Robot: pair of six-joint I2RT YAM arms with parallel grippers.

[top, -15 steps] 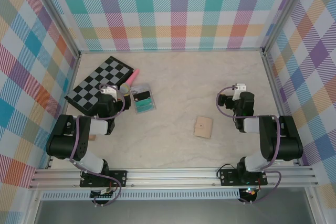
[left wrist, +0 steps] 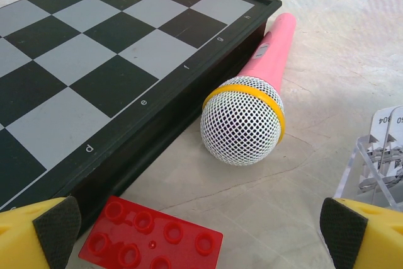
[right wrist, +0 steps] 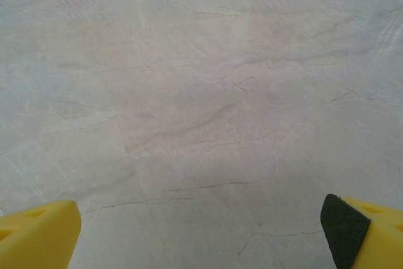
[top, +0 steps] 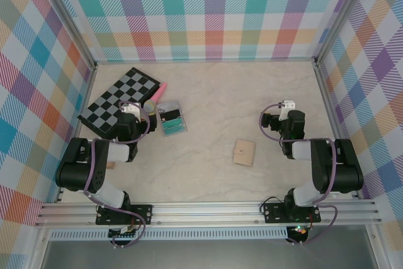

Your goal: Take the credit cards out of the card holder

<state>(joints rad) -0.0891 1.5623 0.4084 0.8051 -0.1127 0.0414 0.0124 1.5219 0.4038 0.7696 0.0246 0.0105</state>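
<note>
Task not yet begun: left gripper [left wrist: 201,231] and right gripper [right wrist: 201,225] stand wide open and empty; next, one must reach the folded card holder [top: 244,152].

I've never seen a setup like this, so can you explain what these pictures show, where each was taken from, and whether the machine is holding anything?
These are two robot arms bolted at the near edge of a table: the left arm and right arm. One picture looks down from above and behind; the other two come from cameras on each wrist, whose yellow corners are the jaws. On it lie a chessboard, a pink microphone, a red brick, a teal item in clear plastic and, near the right arm, a flat tan card holder. Both pairs of jaws stand open and hold nothing.
</note>
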